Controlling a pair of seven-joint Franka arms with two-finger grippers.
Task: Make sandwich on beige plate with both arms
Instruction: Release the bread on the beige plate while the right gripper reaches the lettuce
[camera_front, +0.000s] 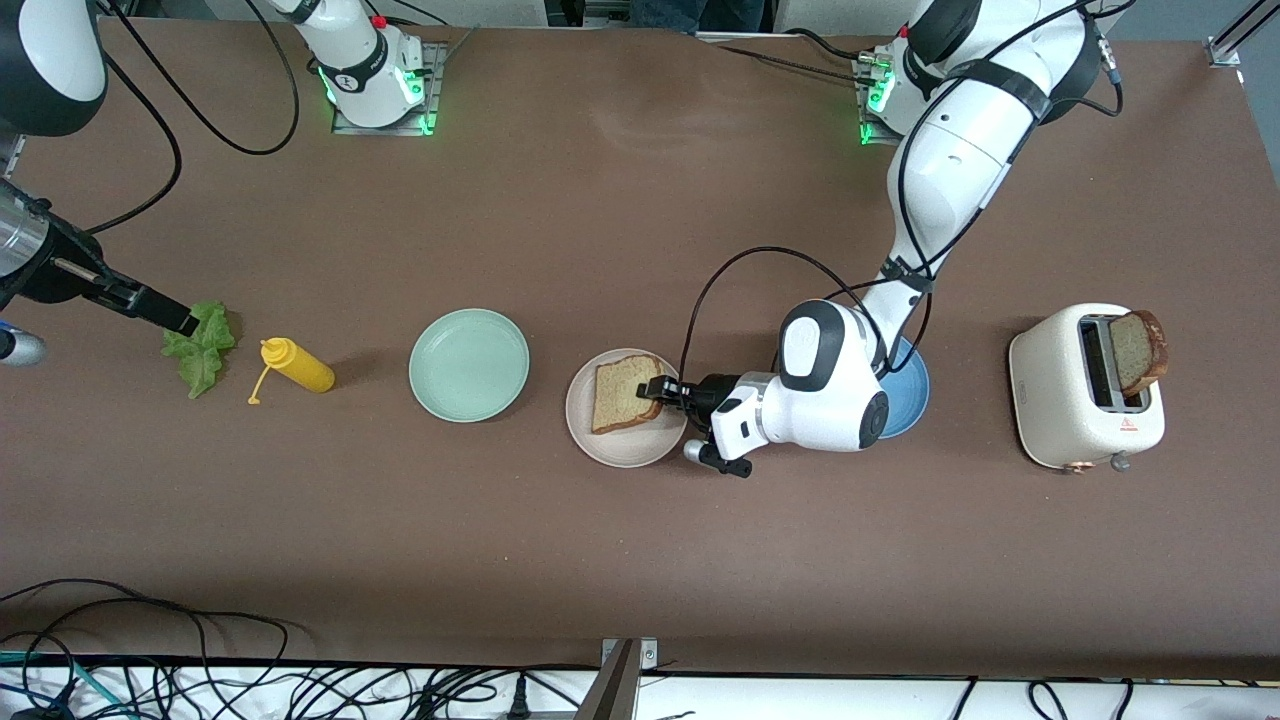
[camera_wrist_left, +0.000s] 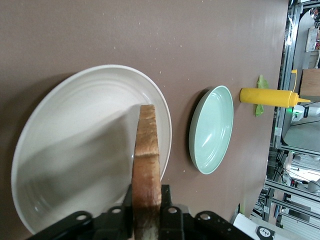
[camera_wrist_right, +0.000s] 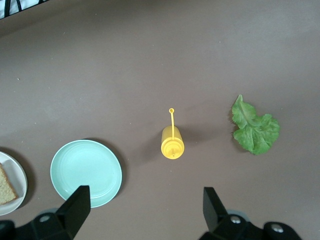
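The beige plate (camera_front: 627, 445) lies mid-table, and it also shows in the left wrist view (camera_wrist_left: 75, 130). My left gripper (camera_front: 655, 390) is opening on the edge of a tan bread slice (camera_front: 622, 392) and lets it go onto the plate; the left wrist view shows the gripper (camera_wrist_left: 147, 192) with the slice (camera_wrist_left: 146, 150) edge-on. A second bread slice (camera_front: 1141, 351) sticks out of the toaster. The green lettuce leaf (camera_front: 203, 346) lies toward the right arm's end. My right gripper (camera_front: 180, 322) is open and empty in the air over the lettuce's edge; the right wrist view shows the gripper (camera_wrist_right: 145, 210) and the leaf (camera_wrist_right: 255, 131).
A yellow squeeze bottle (camera_front: 297, 365) stands between the lettuce and a mint-green plate (camera_front: 468, 364). A blue plate (camera_front: 908, 390) sits partly under the left arm. A white toaster (camera_front: 1085, 385) stands toward the left arm's end. Cables lie along the table's front edge.
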